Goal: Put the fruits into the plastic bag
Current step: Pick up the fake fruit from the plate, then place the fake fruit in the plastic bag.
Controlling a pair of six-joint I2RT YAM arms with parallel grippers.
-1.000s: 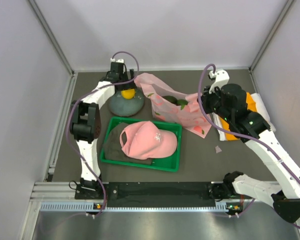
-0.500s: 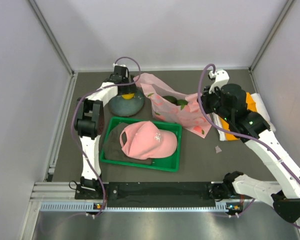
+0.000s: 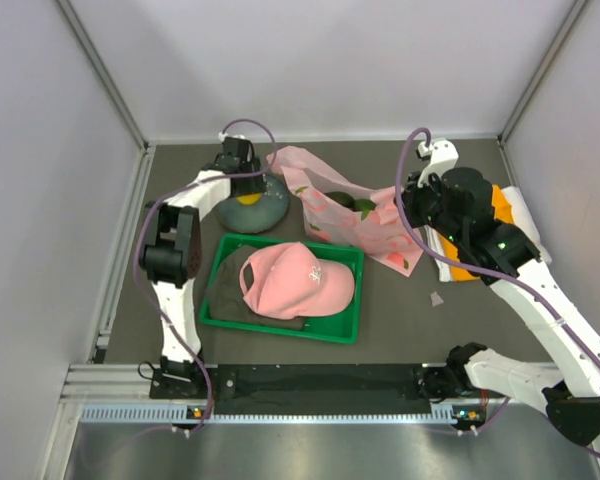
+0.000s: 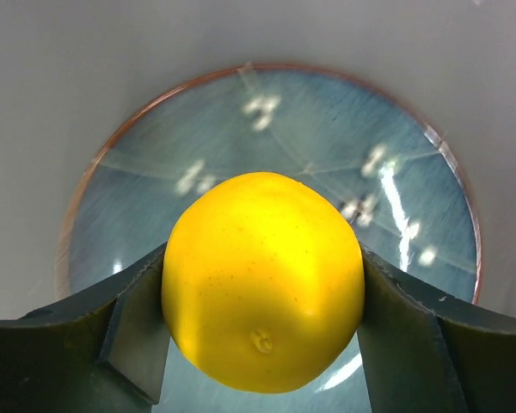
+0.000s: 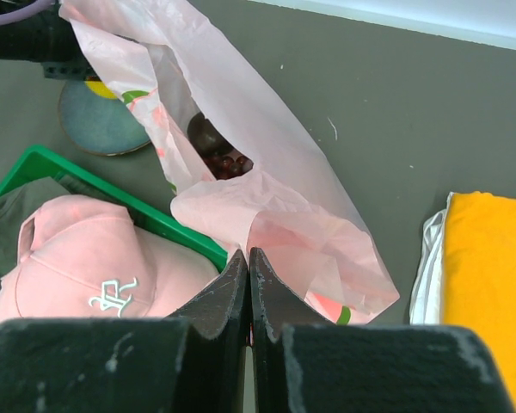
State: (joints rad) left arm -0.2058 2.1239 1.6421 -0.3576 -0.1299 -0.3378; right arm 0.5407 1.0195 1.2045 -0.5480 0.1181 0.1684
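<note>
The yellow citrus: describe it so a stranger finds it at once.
Behind the green tray sits a round blue-grey plate, left of the pink plastic bag. The yellow citrus is the only fruit on it, clasped by the left gripper.

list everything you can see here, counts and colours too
yellow citrus: 1, yellow, on the plate
plate: 1, blue-grey, far left of the table
plastic bag: 1, translucent pink, far middle
dark round fruit: 1 seen, dark brown, inside the bag
grapes: 1 bunch, dark red, inside the bag
tray: 1, green, near middle
cap: 1, pink, in the tray
dark cloth: 1, under the cap
folded cloth: 1, orange, right side
left gripper: fingers against both sides of the citrus
right gripper: shut on the bag's edge
</note>
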